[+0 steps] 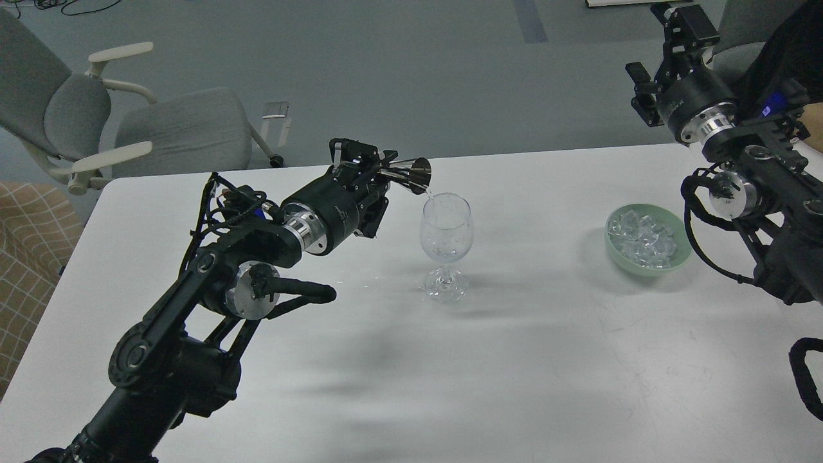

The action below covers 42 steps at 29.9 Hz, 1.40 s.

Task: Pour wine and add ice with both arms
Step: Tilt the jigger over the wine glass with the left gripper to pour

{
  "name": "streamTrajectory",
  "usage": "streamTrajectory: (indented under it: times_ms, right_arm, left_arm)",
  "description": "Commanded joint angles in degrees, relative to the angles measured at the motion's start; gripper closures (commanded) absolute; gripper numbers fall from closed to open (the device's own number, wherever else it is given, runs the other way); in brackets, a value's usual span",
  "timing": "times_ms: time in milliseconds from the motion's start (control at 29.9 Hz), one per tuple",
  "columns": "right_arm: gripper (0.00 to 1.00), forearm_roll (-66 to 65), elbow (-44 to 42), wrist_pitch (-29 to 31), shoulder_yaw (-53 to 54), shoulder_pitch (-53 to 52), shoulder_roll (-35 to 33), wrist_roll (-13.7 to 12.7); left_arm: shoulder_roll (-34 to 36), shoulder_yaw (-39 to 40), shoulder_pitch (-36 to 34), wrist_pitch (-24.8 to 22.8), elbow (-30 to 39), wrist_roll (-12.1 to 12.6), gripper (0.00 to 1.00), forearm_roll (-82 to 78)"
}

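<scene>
A white counter [546, 373] fills most of the view, with a grey office chair [173, 132] standing on the floor behind its far left edge. The left arm [212, 302] reaches in from the lower left across the counter, its hand [380, 172] pinching a small metal jigger [415, 173] that is tipped on its side toward the right. The jigger's open mouth sits just above the left rim of a clear stemmed wine glass [445, 244], and a thin clear stream runs from it into the bowl of the glass. The glass stands upright near the middle of the counter. The right arm [752, 186] enters from the right edge and is raised, its hand [669, 58] lifted high over the far right corner, well apart from everything on the counter; its fingers appear spread and hold nothing that can be seen. A pale green bowl [683, 257] rests on the counter to the right of the glass, below the right arm. The ice [646, 236], a heap of small clear cubes, lies inside that bowl.
</scene>
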State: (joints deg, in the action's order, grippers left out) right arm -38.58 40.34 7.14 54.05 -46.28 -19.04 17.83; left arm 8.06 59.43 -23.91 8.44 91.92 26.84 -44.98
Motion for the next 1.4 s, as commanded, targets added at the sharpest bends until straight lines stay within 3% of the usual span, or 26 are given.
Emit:
streamTrajectory:
  times_ms: [0,1169,1370]
  right_arm:
    - [0.0,0.0,0.0,-0.02,0.0,0.05,-0.03,0.01]
    - [0.0,-0.26,-0.08,-0.02,0.0,0.49,0.15,0.01]
    - [0.0,-0.26,0.0,-0.02,0.0,1.11,0.06,0.01]
  left_arm:
    - [0.56,-0.98,0.09,-0.09,1.42,0.05,1.0,-2.65]
    - [2.49,-1.07,-1.32,-0.71,7.31,1.16,1.0,-16.98]
    - [4.25,-4.49,-1.49,-0.8,8.98,1.16,1.0,-19.26]
